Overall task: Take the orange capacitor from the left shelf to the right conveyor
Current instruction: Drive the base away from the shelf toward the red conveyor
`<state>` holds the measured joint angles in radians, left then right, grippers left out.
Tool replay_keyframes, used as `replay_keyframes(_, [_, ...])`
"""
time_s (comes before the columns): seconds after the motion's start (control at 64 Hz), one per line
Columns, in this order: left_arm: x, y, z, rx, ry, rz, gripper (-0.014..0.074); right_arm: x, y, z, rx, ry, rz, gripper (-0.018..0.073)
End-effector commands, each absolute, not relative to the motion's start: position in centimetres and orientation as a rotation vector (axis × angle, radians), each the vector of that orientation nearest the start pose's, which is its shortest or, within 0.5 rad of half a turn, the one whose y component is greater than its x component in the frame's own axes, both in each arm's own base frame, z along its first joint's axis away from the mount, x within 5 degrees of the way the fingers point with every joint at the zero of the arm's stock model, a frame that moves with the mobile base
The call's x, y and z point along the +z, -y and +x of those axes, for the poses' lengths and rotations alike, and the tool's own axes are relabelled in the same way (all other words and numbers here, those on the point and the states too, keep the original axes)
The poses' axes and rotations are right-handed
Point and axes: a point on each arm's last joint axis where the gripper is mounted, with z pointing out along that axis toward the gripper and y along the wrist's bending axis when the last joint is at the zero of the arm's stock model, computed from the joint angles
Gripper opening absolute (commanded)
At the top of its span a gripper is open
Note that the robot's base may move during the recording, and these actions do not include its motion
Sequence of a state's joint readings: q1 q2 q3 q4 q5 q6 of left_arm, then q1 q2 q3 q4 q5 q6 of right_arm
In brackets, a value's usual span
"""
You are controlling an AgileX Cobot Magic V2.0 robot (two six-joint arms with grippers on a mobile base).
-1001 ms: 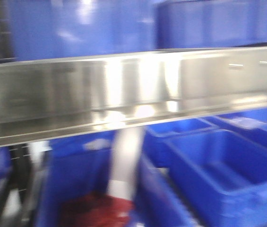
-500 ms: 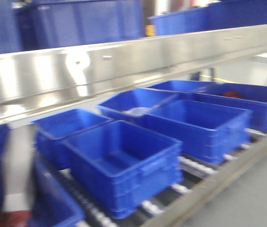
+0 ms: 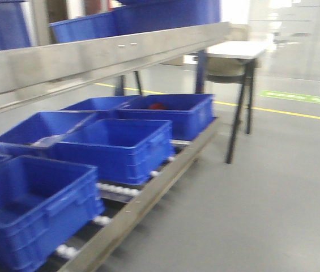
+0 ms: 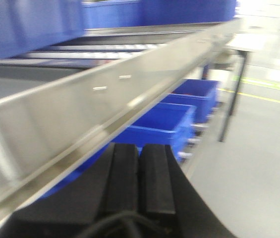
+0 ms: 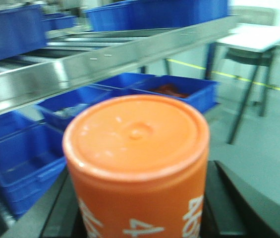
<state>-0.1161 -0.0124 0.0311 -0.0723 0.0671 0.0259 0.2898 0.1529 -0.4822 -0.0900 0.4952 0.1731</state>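
Note:
In the right wrist view the orange capacitor (image 5: pixel 137 148) fills the foreground, upright, with white digits on its side. My right gripper (image 5: pixel 140 220) is shut on it, dark fingers showing at both sides. My left gripper (image 4: pixel 140 171) is shut with its black pads together and nothing between them, just below the front lip of the left shelf (image 4: pixel 80 109). That stainless shelf runs across the upper left (image 3: pixel 103 54) of the front view and across the top (image 5: pixel 105 59) of the right wrist view. The right conveyor is out of view.
Several blue plastic bins (image 3: pixel 114 144) sit on a roller rack below the shelf; more bins (image 3: pixel 86 25) stand on top of it. A white table with dark legs (image 3: pixel 239 51) stands at the shelf's far end. Grey floor with a yellow line (image 3: pixel 295 113) spreads to the right.
The front view has swung to the right along the shelf. The bins have slid left, and the open floor and the white table have come into sight.

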Motion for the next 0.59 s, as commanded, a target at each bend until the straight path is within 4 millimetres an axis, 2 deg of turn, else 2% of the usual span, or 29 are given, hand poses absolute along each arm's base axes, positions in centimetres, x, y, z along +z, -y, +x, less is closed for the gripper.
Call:
replay_keyframes(0.0, [20.76,0.66,5.48,-0.138,-1.465,0.051,-0.0127,33.61,-0.66,3.61,0.258,-1.542,-0.123,0.0137])
replay_keyframes(0.579, [20.76,0.66,5.48,-0.138,-1.465,0.051,-0.0127,33.61,-0.66,3.61,0.258,-1.542,-0.123,0.0137])
